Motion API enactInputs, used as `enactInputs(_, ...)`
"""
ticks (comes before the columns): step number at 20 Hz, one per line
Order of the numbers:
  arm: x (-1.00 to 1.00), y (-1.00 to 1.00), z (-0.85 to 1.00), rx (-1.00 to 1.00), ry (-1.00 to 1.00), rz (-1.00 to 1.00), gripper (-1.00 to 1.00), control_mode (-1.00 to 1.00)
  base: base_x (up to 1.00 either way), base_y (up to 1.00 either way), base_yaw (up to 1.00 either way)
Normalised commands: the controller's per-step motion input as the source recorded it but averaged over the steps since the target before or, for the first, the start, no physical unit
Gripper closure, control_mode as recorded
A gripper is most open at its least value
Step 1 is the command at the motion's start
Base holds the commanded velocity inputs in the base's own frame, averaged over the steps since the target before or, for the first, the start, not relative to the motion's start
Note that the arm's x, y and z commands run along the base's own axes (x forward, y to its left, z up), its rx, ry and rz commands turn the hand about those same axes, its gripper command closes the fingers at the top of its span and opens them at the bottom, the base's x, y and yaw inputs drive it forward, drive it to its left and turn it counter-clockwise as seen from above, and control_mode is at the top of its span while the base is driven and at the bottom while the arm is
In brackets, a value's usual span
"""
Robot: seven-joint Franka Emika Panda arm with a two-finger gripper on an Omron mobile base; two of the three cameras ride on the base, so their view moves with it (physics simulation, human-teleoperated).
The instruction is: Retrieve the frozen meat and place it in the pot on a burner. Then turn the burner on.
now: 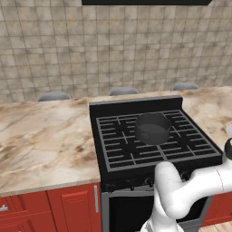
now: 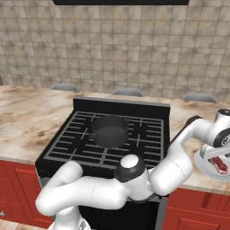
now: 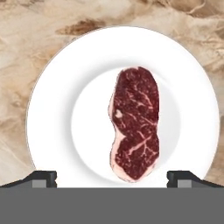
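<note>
A: Broad marble worktop [image 1: 45,136] across the base views, black gas range [image 1: 154,136] set into it, well off to the left of the fingers.

B: And on the range?

A: Dark pot [image 1: 152,128] on a rear-centre burner [image 2: 112,141], upright and empty, sitting square on the grate bars. Presumably put there ahead of time to receive the meat, so only the carry remains before the knob.

B: Arm next, then?

A: Swung far right, elbow low in front of the oven, wrist bent down over the worktop to the right of the range. Likely posed that way for a straight-down approach.

B: Under the fingers?

A: White plate [image 3: 52,100] flat on the marble, directly below and roughly centred between the fingertips [image 3: 43,177]. Also seen at the right edge of the right base view, beneath the wrist.

B: And the meat itself?

A: Frozen meat [image 3: 134,122] lying flat in the plate's well, long axis running away from the fingers, between the two tips and just ahead of them. Untouched, nothing gripped.

B: State of the gripper [image 3: 112,177]?

A: Spread fully wide, one tip either side of the steak, above it rather than around it. Wide enough to straddle the narrow width on descent.

B: Risk?

A: Thin flat piece on a slick plate; probably prone to sliding if pinched too high.
</note>
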Motion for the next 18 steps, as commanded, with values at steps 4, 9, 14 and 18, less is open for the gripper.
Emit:
enactInputs(4, 0.06, -0.12, 0.0, 0.0, 0.0, 0.0, -1.0, -1.0, 0.0, 0.0, 0.0)
enactInputs(9, 0.14, -0.13, 0.0, 0.0, 0.0, 0.0, -1.0, -1.0, 0.0, 0.0, 0.0)
enactInputs(14, 0.07, -0.12, 0.0, 0.0, 0.0, 0.0, -1.0, -1.0, 0.0, 0.0, 0.0)
enactInputs(18, 0.06, -0.07, -0.01, 0.0, 0.0, 0.0, -1.0, -1.0, 0.0, 0.0, 0.0)
